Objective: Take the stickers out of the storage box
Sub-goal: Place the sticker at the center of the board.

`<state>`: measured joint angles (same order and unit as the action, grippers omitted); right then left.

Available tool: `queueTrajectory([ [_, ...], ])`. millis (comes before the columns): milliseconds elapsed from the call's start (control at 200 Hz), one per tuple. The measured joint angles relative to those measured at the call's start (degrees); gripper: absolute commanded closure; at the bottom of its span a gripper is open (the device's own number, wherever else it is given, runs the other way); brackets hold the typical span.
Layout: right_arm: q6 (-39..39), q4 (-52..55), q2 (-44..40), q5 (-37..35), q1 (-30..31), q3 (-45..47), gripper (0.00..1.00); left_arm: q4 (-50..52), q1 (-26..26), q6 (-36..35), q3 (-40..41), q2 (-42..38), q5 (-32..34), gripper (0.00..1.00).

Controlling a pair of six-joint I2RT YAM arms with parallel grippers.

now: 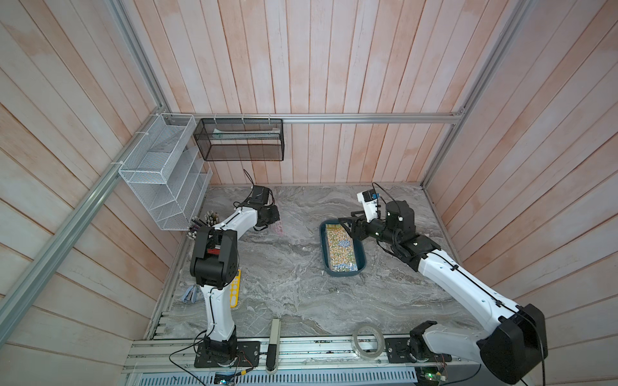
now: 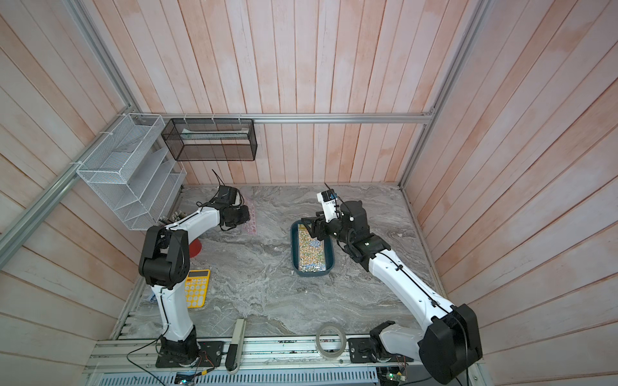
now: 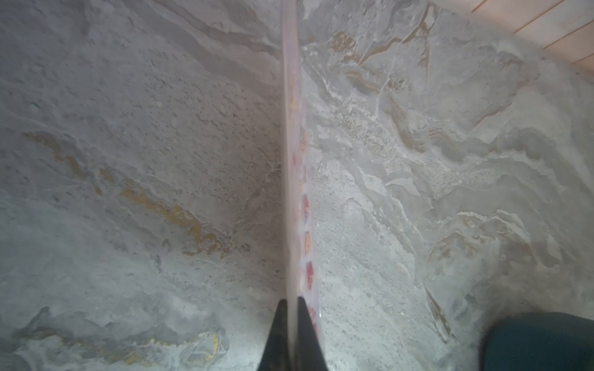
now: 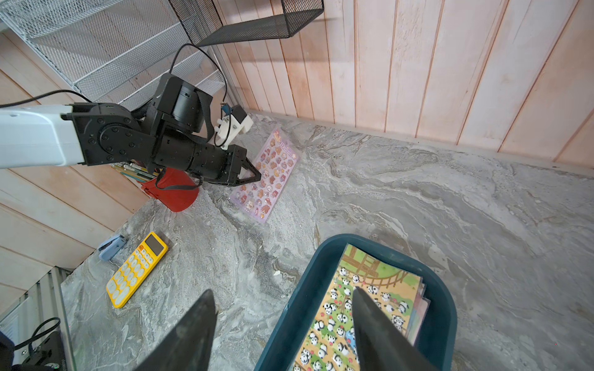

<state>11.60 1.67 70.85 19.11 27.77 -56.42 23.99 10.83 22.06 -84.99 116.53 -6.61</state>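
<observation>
no readable text, labels or numbers anywhere

Robot lab cell, dressed like a desk: L arm (image 1: 219, 300) + R arm (image 1: 461, 284) bolted to alu rail (image 1: 317, 351), alu frame (image 1: 368, 118) on plank walls (image 1: 334, 67), marble-look top (image 1: 294, 294). Office bits: wire rack (image 1: 160, 173), mesh basket (image 1: 240, 140), calculator (image 2: 197, 289), tape roll (image 1: 368, 341), pen cup (image 4: 176, 196)

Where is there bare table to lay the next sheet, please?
The middle is bare, from the calculator across to the box, and from there to the tape roll at the near edge. The left side is crowded: cup, calculator, pink sheet.
</observation>
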Motion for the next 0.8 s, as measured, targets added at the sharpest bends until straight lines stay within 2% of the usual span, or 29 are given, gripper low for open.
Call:
queueTrajectory([
  [325,0.0,-0.2,-2.3,-1.5,0.0,-0.9,0.31,-1.2,-1.1,0.5,0.5,1.4,-0.7,1.0],
  [585,0.0,-0.1,-2.5,-2.6,0.0,-0.2,0.31,1.0,-1.2,1.6,-4.1,5.9,1.1,0.72],
  [660,-0.1,-0.1,-2.5,-2.8,0.0,-0.1,0.31,2.0,-1.2,1.8,-5.1,5.9,2.6,0.67],
  [800,-0.2,-0.1,-2.5,-3.1,0.0,-0.1,0.31,3.2,-1.2,1.7,-5.8,5.4,5.7,0.64],
])
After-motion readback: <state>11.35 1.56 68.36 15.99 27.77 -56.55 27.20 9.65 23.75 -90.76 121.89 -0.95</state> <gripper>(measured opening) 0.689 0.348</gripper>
